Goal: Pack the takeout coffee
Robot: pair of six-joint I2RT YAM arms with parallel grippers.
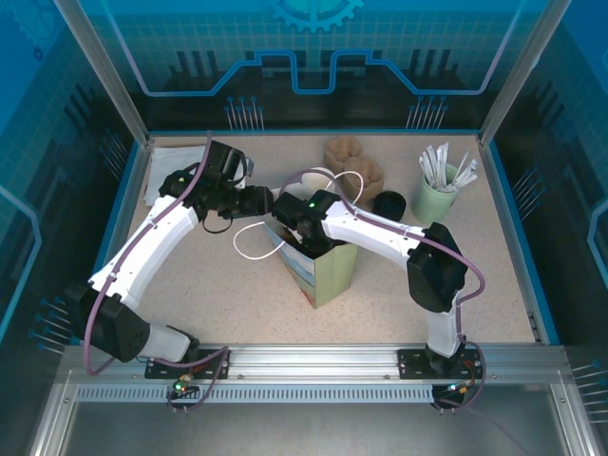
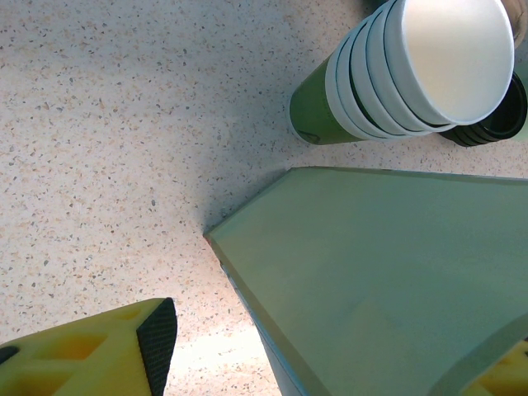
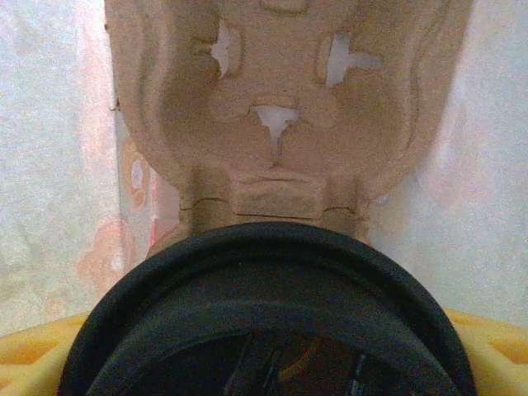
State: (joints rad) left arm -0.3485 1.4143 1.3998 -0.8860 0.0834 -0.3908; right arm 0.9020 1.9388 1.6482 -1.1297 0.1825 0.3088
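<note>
The takeout coffee shows its dark lid [image 3: 264, 280] in the right wrist view; its body is hidden. My right gripper [image 3: 268, 363] is shut on it, a yellow finger on each side. It hangs inside the pale green paper bag [image 1: 332, 271], just above a brown cardboard cup carrier [image 3: 280, 99]. From above, the right gripper [image 1: 290, 226] reaches into the bag's open top. My left gripper [image 1: 258, 202] sits at the bag's upper left edge. Its fingers [image 2: 157, 338] stand partly open, with the bag's wall [image 2: 388, 272] between them.
A stack of green cups with white insides [image 2: 412, 74] lies beside the bag. Loose black lids [image 1: 388, 202], more brown carriers [image 1: 353, 157] and a pale green cup of white sticks [image 1: 439, 190] stand at the back right. White paper [image 1: 176, 161] lies back left.
</note>
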